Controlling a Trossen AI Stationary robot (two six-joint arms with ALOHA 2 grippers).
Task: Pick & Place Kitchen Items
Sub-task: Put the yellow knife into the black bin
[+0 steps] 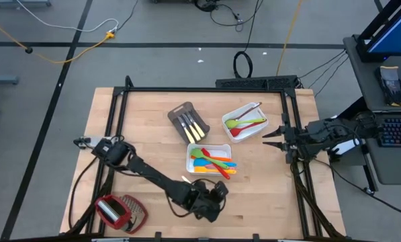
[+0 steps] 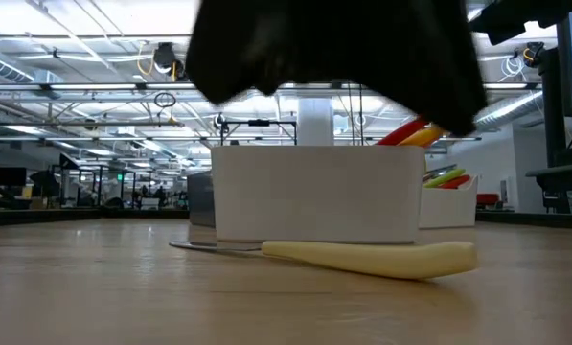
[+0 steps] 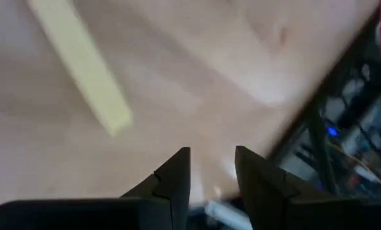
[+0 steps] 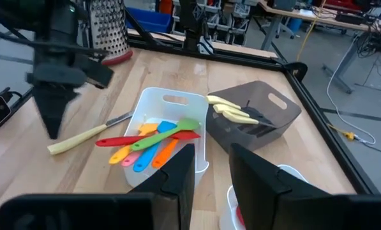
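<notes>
A pale-handled metal knife (image 4: 82,137) lies flat on the table beside the white tray of coloured spatulas (image 1: 210,160). In the low view its handle (image 2: 372,257) lies in front of that tray. My left gripper (image 3: 212,153) hangs open above the wood, fingers pointing down, close to the knife's handle end (image 3: 82,64) without touching it. It shows in the right wrist view as the dark left gripper (image 4: 52,121). My right gripper (image 4: 212,160) waits open at the table's right edge. More knives lie in the grey-brown tray (image 1: 189,122). Green and red utensils lie in a second white tray (image 1: 244,119).
A red-and-silver grater (image 1: 119,212) lies at the near left corner. A black frame (image 1: 207,89) runs around the table top. Bare wood lies near the table's near edge, right of my left gripper. Cables run along the right side.
</notes>
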